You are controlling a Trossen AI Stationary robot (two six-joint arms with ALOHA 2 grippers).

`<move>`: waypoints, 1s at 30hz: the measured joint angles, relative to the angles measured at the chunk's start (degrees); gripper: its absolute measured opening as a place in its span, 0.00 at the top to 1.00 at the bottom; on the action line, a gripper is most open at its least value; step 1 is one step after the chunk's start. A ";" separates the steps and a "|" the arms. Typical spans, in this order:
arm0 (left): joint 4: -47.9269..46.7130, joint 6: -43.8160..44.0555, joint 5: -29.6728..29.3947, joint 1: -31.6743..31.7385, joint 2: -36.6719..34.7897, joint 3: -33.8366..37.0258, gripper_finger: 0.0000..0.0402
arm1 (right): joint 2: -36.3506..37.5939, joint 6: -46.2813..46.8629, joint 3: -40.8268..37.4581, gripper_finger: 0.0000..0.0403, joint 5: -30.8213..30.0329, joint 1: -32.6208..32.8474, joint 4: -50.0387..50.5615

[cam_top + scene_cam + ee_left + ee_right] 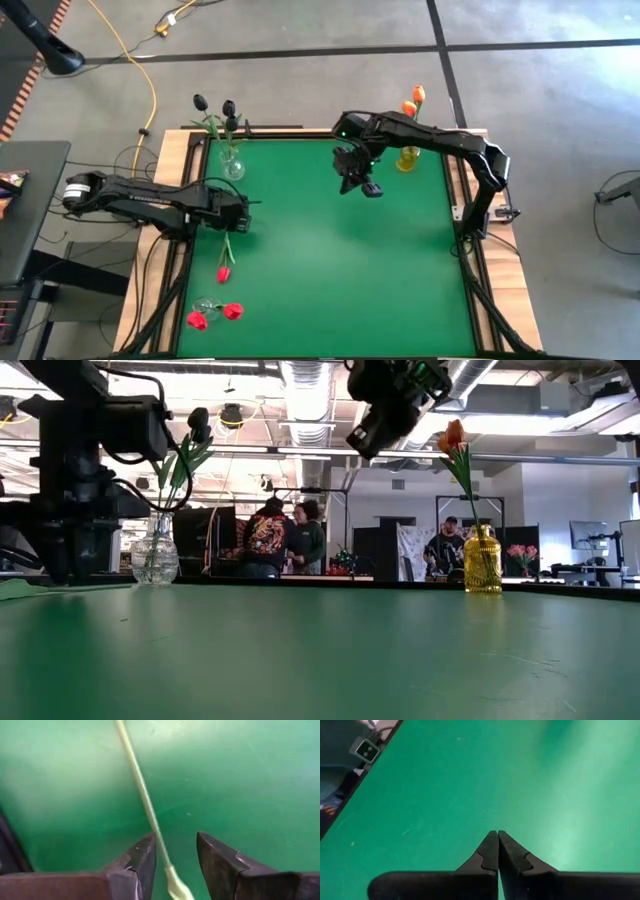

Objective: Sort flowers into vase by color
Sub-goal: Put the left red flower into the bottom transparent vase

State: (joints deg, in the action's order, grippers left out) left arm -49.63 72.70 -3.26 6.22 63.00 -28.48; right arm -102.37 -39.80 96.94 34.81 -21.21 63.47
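Green stem [145, 800] betw. fingers [142, 865], grip unclear.

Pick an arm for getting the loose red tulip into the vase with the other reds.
Left. Its claw is open around the red tulip's stem, near the vase of reds. The right claw is shut, empty, beside the yellow vase.

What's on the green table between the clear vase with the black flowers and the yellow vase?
Only bare green mat on the table between the clear vase and the yellow vase in the low view; the right gripper hangs above that stretch.
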 joint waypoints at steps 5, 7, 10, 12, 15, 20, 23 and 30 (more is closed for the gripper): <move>1.08 2.02 0.54 0.00 0.00 2.53 0.68 | 0.00 -1.02 -1.78 0.93 0.00 0.29 2.15; 1.64 2.02 0.87 -0.07 -0.15 3.54 0.68 | 0.09 -0.74 -1.75 0.94 0.00 0.94 2.44; 2.99 0.60 0.89 -0.34 -0.28 4.77 0.68 | 0.69 2.13 -1.76 0.94 -0.15 2.41 1.23; 3.87 -0.11 0.57 -0.85 -0.42 5.31 0.68 | 1.26 4.89 -1.76 0.94 -0.14 3.69 -1.36; 3.97 -1.15 0.11 -1.93 -0.42 5.41 0.68 | 2.09 10.35 -1.74 0.94 -0.72 5.93 -7.34; 3.45 -4.45 -0.83 -3.34 -0.81 5.62 0.74 | 3.81 17.94 -1.70 0.94 -4.06 9.90 -17.00; 2.91 -6.22 -1.12 -3.67 -0.77 5.65 0.82 | 4.39 19.86 -1.67 0.93 -6.47 12.07 -20.05; 1.64 -9.40 -2.97 -3.65 -0.30 3.17 0.99 | 4.92 21.91 -1.65 0.93 -9.54 15.08 -22.13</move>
State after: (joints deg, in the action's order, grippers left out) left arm -47.99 63.30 -6.23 2.57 62.71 -25.30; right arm -97.45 -17.89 95.29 25.27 -6.14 41.34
